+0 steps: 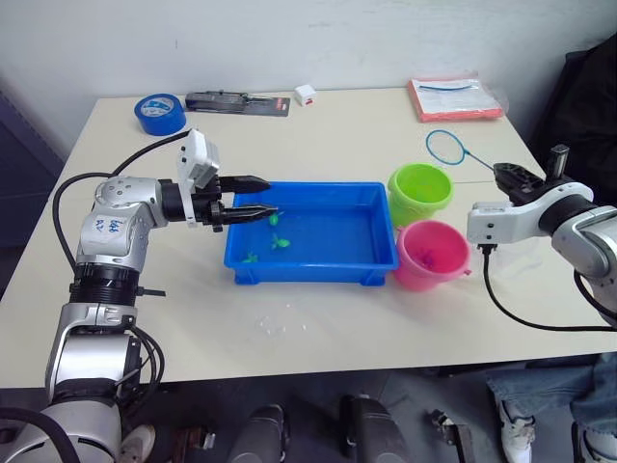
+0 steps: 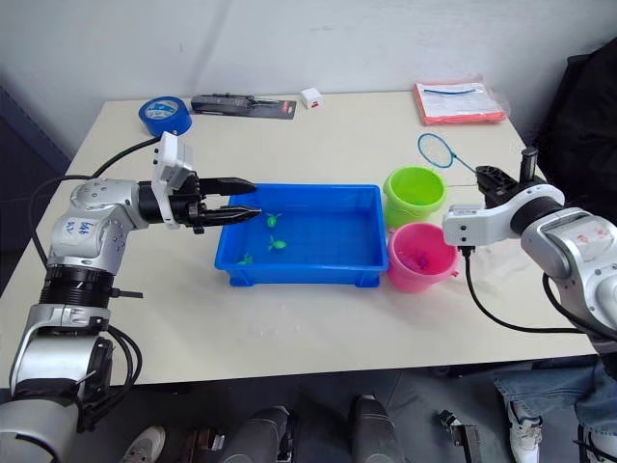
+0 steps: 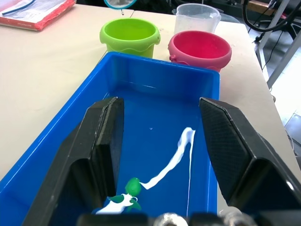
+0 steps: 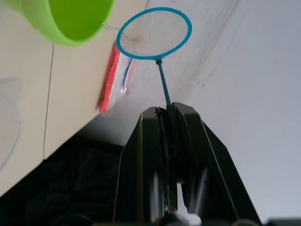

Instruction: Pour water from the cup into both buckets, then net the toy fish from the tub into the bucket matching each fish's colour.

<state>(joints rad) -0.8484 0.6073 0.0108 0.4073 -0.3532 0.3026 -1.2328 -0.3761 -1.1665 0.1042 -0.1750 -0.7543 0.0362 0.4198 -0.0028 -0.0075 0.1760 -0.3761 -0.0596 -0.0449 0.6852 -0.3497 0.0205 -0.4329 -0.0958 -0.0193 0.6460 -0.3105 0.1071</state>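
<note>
I see the net (image 2: 438, 149) pinched by its handle in my right gripper (image 4: 170, 109), hoop raised behind the green bucket (image 1: 419, 192). The pink bucket (image 1: 431, 255) touches the tub (image 1: 333, 236), where 3 green fish (image 1: 281, 242) sit. My left gripper (image 2: 244, 199) hangs parted and empty over the tub's left rim. No readable labels.

The cup (image 3: 197, 18) is mostly hidden by the right gripper, to the right of the buckets. The net (image 4: 154, 33) handle vanishes between the right gripper (image 4: 170, 141) fingers. Pink fish inside the pink bucket are too tiny to count.
</note>
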